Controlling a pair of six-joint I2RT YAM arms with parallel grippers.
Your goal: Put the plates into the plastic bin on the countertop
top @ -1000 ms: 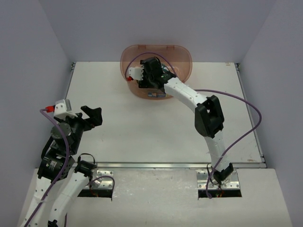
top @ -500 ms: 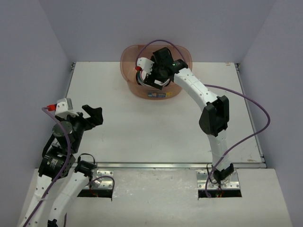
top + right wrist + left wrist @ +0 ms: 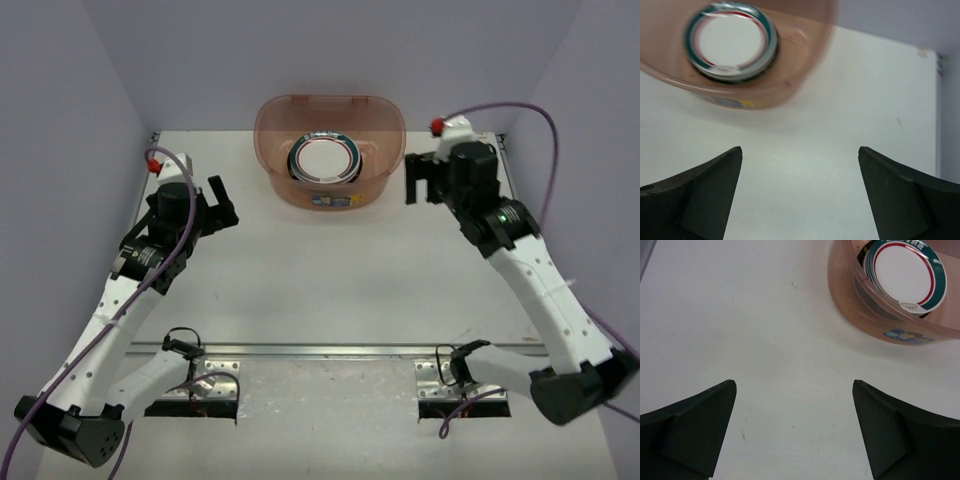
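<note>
The translucent reddish-brown plastic bin [image 3: 272, 170] stands at the back middle of the white countertop [image 3: 320, 270]. Inside it lies a stack of plates [image 3: 325, 158]; the top one is white with a teal rim and a thin red ring. My left gripper [image 3: 224, 203] hovers open and empty to the left of the bin. My right gripper [image 3: 412, 180] hovers open and empty to its right. The left wrist view shows the bin [image 3: 860, 315] and the top plate [image 3: 904, 275] beyond my left gripper [image 3: 794, 384]. The right wrist view shows the bin [image 3: 790, 85] and plate [image 3: 730, 40] beyond my right gripper [image 3: 800, 149].
Grey walls close in the countertop on the left, back and right. A metal strip [image 3: 350, 349] runs along its front edge. A purple cable [image 3: 520, 108] arcs over the back right corner. The bin carries a small label [image 3: 330, 200] on its front.
My right gripper has come out of the bin and swung to its right, uncovering the plate stack. My left arm has stretched forward towards the bin's left side.
</note>
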